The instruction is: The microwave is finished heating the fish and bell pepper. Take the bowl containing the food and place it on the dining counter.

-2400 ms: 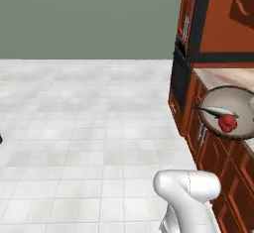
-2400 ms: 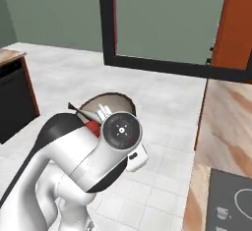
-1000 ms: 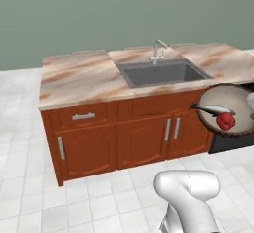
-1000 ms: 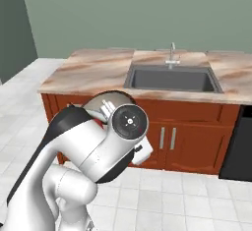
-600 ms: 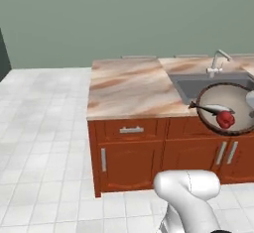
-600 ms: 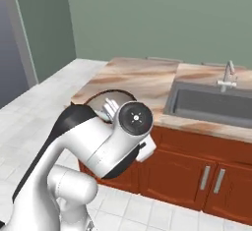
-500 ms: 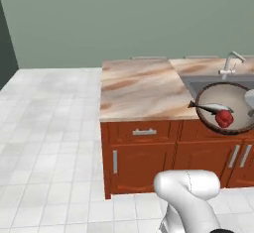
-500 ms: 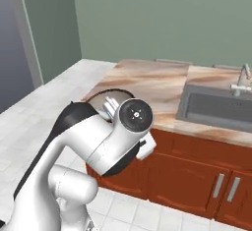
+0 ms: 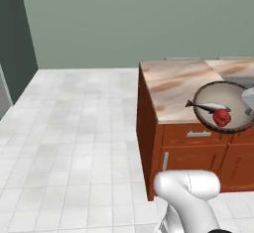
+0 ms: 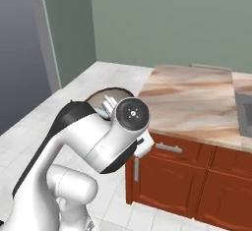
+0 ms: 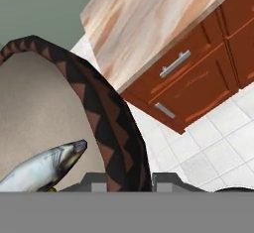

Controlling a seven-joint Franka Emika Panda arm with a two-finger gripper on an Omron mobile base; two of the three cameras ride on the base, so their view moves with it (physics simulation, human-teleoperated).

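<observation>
My gripper is shut on the rim of the bowl, a round dish with a dark brown rim and a beige inside. The bowl hangs level at the right of the left base view, with the gripper at its right edge. The silver fish and the red bell pepper lie in it. From the hand, the fish shows beside the rim. The bowl's rim peeks out behind my arm. The dining counter, marble-topped on red-brown cabinets, lies just beyond the bowl. The microwave is out of view.
White tiled floor spreads to the left of the counter. A grey-green wall closes the back. A dark tall panel stands at the far left. A sink's edge is set into the counter top at the right.
The whole picture has swung, so the camera has moved with the base: the counter has slid to the right in the views. The bowl stays in the same grip beside the arm.
</observation>
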